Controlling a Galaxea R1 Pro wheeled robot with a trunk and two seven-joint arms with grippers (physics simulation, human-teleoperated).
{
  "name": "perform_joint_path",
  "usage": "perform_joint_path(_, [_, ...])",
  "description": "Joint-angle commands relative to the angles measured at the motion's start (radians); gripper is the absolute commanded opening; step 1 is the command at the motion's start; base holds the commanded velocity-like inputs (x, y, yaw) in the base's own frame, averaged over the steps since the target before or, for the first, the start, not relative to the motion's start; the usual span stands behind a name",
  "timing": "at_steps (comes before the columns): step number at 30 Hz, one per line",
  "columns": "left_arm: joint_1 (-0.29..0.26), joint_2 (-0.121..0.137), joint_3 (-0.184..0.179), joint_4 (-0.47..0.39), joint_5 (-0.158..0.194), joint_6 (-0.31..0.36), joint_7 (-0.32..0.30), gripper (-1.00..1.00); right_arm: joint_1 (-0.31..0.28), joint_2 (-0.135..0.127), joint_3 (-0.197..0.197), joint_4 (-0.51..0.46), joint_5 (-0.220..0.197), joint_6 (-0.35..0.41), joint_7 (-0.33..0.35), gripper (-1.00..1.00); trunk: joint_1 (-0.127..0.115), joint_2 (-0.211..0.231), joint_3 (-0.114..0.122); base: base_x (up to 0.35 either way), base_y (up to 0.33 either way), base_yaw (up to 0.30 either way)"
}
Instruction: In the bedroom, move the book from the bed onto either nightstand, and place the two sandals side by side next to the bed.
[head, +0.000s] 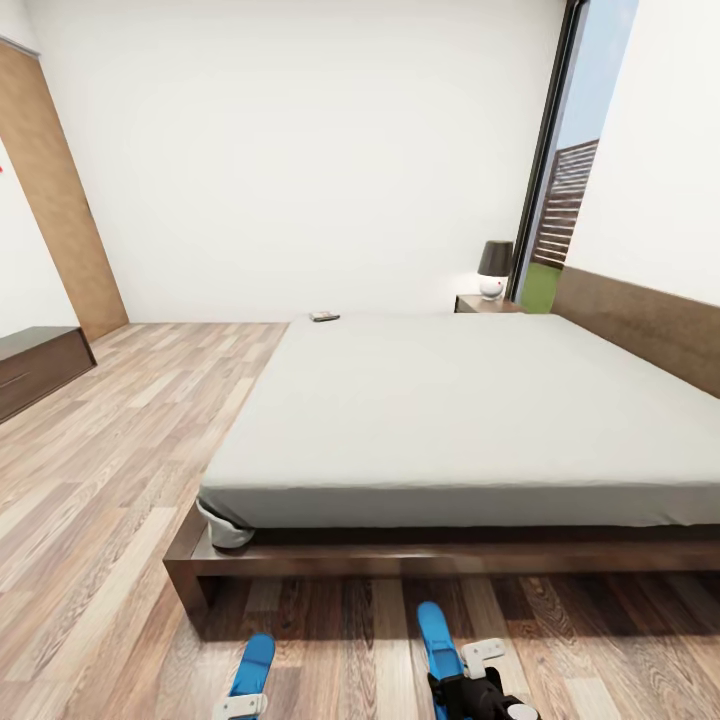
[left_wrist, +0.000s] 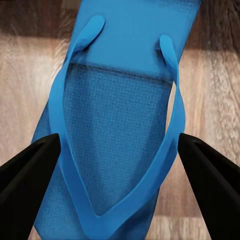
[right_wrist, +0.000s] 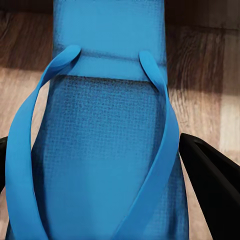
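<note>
Two bright blue flip-flop sandals, one (head: 251, 668) at the left and one (head: 437, 640) at the right, are held above the light wood-plank floor (head: 110, 480), whose boards run in streaks of tan, grey and brown. Up close, each sandal's footbed carries a fine woven grid, darker blue than its smooth straps. The black fingers (left_wrist: 27, 175) of the left gripper (left_wrist: 120, 170) flank one sandal. The large low platform bed (head: 470, 420) has a plain light-grey mattress on a dark brown wood base. A small dark book (head: 324, 316) sits at the mattress's far left corner. The walls are white, and the door (head: 60, 190) is mid-brown wood.
</note>
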Motion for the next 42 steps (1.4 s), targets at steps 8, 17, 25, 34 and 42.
perform_joint_path(8, [-0.001, 0.0, -0.009, 0.001, 0.008, -0.004, 0.006, -1.0, -0.001, -0.001, 0.004, 0.001, -0.01, -0.002, 0.002, -1.0, 0.0, 0.0, -0.001, 0.0, 0.0, 0.0])
perform_joint_path(17, [0.007, 0.013, -0.008, -0.004, 0.009, 0.013, 0.01, -1.0, -0.004, 0.006, -0.001, 0.005, -0.005, 0.011, -0.004, -1.0, 0.0, 0.0, -0.001, 0.0, 0.0, 0.0])
perform_joint_path(25, [0.011, 0.022, -0.008, -0.007, 0.011, 0.114, 0.016, -1.0, -0.004, 0.012, -0.004, 0.005, 0.003, 0.113, -0.012, -1.0, 0.0, 0.0, -0.001, 0.0, 0.0, 0.0])
perform_joint_path(34, [0.008, 0.026, -0.008, -0.007, 0.011, 0.186, 0.019, -1.0, -0.009, 0.007, -0.006, -0.004, 0.003, 0.225, -0.015, -1.0, 0.0, 0.0, -0.001, 0.0, 0.0, 0.0])
perform_joint_path(42, [-0.014, 0.028, -0.01, -0.016, 0.01, 0.248, 0.021, -1.0, -0.019, 0.008, -0.007, -0.006, 0.007, 0.253, -0.033, -1.0, 0.0, 0.0, -0.001, 0.0, 0.0, 0.0])
